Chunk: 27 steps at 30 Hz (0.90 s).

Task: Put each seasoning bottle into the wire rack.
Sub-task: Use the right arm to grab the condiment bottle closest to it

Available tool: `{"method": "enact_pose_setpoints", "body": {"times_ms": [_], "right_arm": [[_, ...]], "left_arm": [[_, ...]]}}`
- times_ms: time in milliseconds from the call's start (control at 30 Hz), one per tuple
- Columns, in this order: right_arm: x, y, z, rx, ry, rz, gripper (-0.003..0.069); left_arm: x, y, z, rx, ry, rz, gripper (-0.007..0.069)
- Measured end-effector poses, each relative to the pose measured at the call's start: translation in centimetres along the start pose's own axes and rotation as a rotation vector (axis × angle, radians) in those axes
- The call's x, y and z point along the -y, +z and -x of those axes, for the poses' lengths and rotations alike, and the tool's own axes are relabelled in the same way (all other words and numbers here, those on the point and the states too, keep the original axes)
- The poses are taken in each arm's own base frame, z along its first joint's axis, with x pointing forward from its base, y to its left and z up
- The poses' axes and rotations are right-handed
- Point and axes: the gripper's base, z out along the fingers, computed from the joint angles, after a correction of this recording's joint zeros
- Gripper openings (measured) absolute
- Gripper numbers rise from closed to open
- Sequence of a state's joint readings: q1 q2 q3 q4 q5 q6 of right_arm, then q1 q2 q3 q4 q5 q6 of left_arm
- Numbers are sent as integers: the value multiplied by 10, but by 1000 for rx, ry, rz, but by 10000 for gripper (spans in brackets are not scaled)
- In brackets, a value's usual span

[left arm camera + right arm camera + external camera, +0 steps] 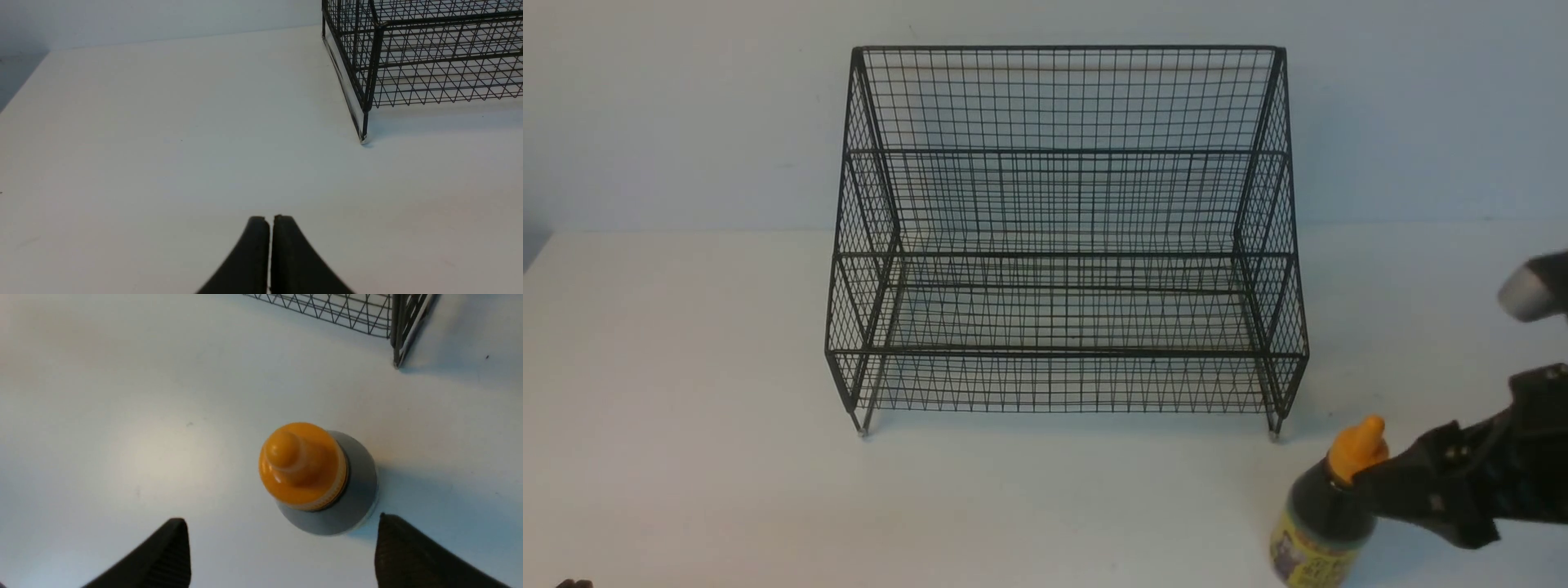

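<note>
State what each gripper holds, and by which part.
Nothing is held. The left gripper is shut, empty; the right gripper is open near the seasoning bottle.

Rack (pixel 1062 255) matt wire; bottle cap (pixel 302 465) glossy, probably plastic.

A white table (pixel 686 367) meets a plain pale blue wall (pixel 686 106).

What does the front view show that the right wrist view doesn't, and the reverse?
Front view only: the whole wire rack, with no bottle on any tier, and the yellow label of the seasoning bottle. Right wrist view only: the right gripper open, its fingers spread wide and clear of the bottle, whose orange cap is seen from above. Both: the bottle standing on the white table, near the rack's front right foot.
</note>
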State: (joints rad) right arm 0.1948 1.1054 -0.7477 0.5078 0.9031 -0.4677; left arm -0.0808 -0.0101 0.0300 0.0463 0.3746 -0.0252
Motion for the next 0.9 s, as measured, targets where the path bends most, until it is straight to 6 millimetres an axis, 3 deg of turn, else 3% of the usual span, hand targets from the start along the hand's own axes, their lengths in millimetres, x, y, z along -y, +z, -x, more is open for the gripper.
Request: {"method": "enact_pose_setpoints", "body": {"times_ms": [167, 500, 600, 667, 733, 900], "right_arm": [[-4, 20, 11, -14, -20, -51, 556], [5, 43, 14, -52, -4, -112, 550], [6, 48, 14, -69, 2, -112, 505], [6, 51, 13, -76, 15, -104, 389], [6, 50, 14, -75, 15, -103, 321], [0, 32, 8, -117, 30, -95, 325]], "left_arm": [[0, 0, 0, 0, 0, 0, -5], [0, 0, 0, 0, 0, 0, -5], [0, 0, 0, 0, 0, 0, -5], [0, 0, 0, 0, 0, 0, -5], [0, 0, 0, 0, 0, 0, -5], [0, 0, 0, 0, 0, 0, -5]]}}
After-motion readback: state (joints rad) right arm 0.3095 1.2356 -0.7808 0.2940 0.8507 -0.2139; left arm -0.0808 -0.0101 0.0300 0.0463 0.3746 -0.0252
